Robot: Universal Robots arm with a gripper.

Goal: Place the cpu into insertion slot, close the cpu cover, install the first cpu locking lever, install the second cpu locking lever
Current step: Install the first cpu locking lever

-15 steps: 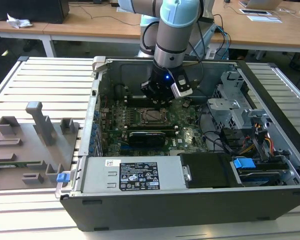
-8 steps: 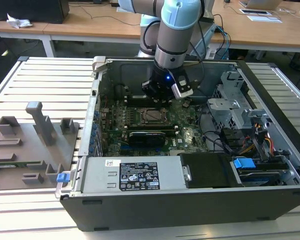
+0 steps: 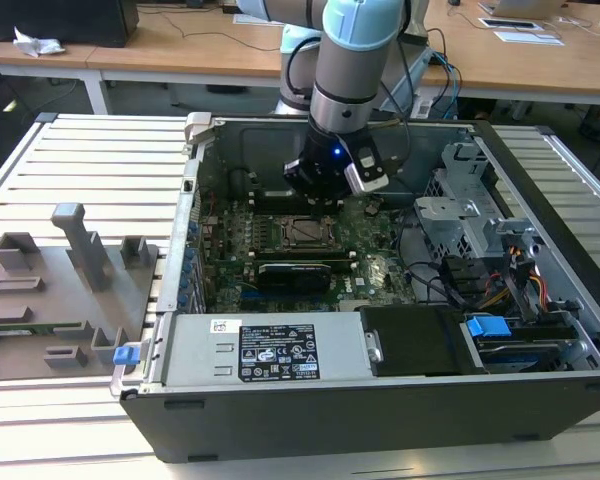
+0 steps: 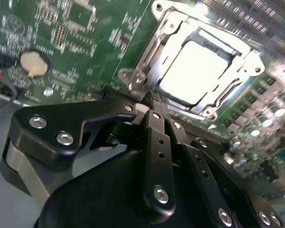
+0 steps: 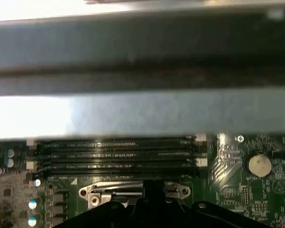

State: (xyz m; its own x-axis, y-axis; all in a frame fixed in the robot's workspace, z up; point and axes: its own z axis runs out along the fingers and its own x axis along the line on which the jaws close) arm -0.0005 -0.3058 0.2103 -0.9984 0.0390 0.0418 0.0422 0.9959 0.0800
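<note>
The gripper hangs with its black fingers pressed together, holding nothing, tips just beside the edge of the cpu cover. The cover (a glinting metal frame) lies flat around the cpu, whose pale silver top shows through its window, in the insertion slot on the green motherboard.

The cpu, a flat square chip with a bright silver-grey metal top, lies seated flat inside the insertion slot. The cpu cover, a thin metal frame with a large central window, lies closed down over the slot, its window framing the chip's top and its rim overlapping the chip's edges. In the exterior view the cpu sits near the middle of the green board, just behind the long black card.
</note>
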